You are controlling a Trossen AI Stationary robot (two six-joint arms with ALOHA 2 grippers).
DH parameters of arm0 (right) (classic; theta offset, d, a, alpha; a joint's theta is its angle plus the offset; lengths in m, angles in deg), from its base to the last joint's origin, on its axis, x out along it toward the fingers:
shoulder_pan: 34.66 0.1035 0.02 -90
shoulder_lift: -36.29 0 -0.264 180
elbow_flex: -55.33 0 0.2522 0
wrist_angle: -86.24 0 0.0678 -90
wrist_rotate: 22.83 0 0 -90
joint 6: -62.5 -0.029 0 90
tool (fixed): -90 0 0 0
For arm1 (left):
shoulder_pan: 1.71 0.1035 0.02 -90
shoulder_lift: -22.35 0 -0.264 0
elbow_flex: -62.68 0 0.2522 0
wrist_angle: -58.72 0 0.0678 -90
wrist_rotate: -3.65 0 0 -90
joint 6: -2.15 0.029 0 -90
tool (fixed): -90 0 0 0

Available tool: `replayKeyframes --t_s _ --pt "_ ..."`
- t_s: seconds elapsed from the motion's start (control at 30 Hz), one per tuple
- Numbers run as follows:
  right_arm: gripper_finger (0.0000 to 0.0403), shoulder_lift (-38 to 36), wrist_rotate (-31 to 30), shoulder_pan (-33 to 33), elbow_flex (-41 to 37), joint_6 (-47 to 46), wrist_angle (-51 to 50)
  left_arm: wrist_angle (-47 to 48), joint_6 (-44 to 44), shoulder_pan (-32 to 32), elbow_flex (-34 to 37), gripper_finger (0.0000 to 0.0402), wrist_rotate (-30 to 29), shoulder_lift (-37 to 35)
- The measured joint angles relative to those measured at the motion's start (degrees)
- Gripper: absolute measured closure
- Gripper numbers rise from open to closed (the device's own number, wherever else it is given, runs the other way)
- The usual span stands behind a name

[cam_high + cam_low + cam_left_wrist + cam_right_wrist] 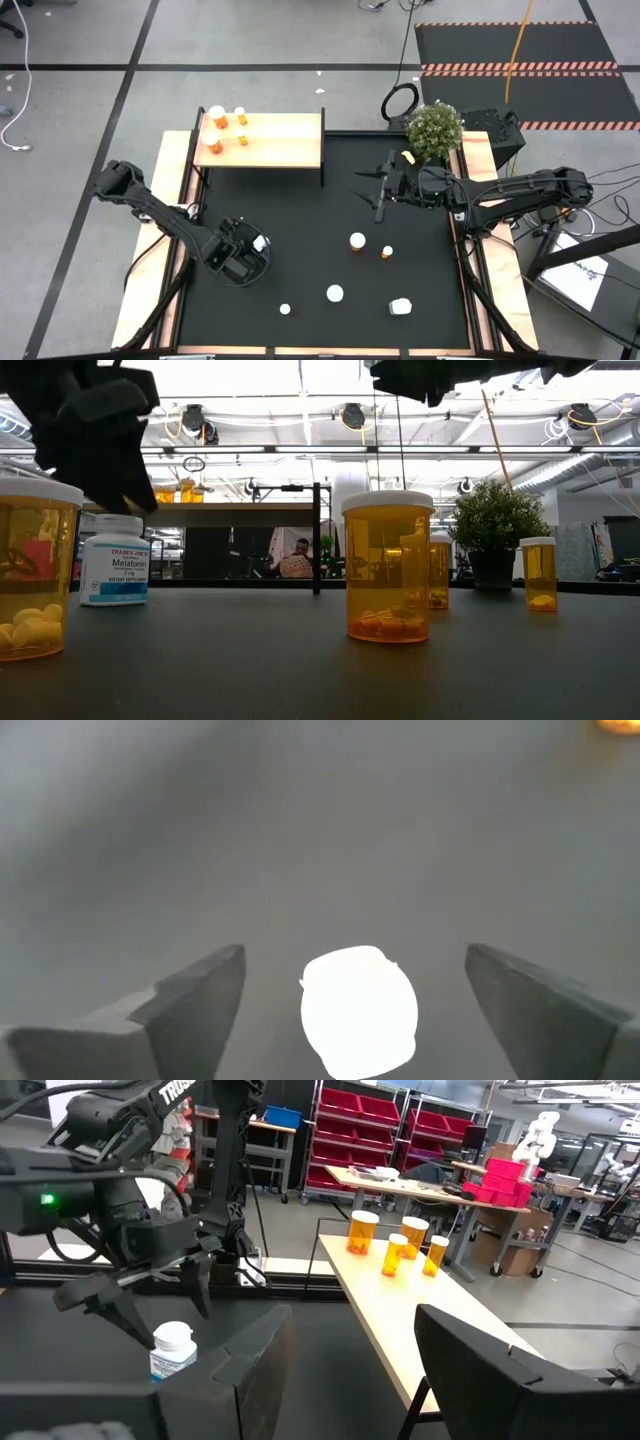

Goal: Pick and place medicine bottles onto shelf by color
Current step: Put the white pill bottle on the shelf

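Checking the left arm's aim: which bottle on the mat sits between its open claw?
The white bottle at the mat's left side, between the left claw's fingers; the other mat bottles stand apart, farther right.

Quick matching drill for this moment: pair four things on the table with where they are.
1. left tool
2. right tool
3. four orange bottles
4. potted plant

A. on the wooden shelf
B. open around a white-capped bottle
C. far right corner of the black mat
D. open over bare mat, beside the plant

Pairs: 1-B, 2-D, 3-A, 4-C
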Motion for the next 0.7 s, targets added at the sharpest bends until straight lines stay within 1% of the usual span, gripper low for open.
replayKeyframes --t_s 0.07,0.1,0.23,0.33,0.47,0.7 --pt "0.0195 0.0 0.0 0.0 0.0 0.03 -0.19 -0.2 -0.67 -0.02 0.0 0.0006 0.53 1.76" --pt "0.0195 0.0 0.0 0.0 0.0 0.09 -0.38 -0.4 -1.0 -0.02 0.0 0.0007 0.73 2.61" --pt "0.0195 0.0 0.0 0.0 0.0 0.22 -1.07 -2.16 -1.53 0.0 0.0 0.0031 1.43 4.97" --pt "0.0195 0.0 0.0 0.0 0.0 0.22 -1.03 -4.09 -0.47 0.0 0.0 0.0054 3.66 5.86" --pt "0.0195 0.0 -0.02 0.0 0.0 0.22 -1.01 -4.65 0.03 0.01 0.0 0.0091 4.8 5.88" --pt "0.0195 0.0 -0.07 0.0 0.0 0.22 -0.96 -4.48 4.1 0.15 0.0 0.0174 5.85 5.87"
